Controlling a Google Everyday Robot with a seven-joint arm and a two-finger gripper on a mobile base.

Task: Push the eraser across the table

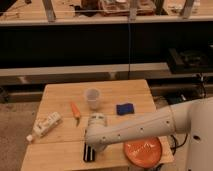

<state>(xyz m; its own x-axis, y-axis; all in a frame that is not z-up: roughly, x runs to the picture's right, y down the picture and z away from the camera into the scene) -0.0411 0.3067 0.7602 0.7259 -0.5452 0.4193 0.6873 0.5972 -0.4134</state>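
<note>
A single camera covers the scene. It sits high on the robot's side of the table (60, 97) and looks forward and down, so the plank top fills the lower middle of the view and its near edge reaches the bottom. The arm (145, 127) crosses from the right edge, close to the lens. The pincer (92, 145) is low in the frame, at the eraser (89, 153). Dark shelving (100, 50) spans the top.

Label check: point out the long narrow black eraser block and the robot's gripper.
Eraser (89, 155): camera view, its near end below the arm.
Gripper (92, 145): camera view, tip, at the eraser's far end.
</note>
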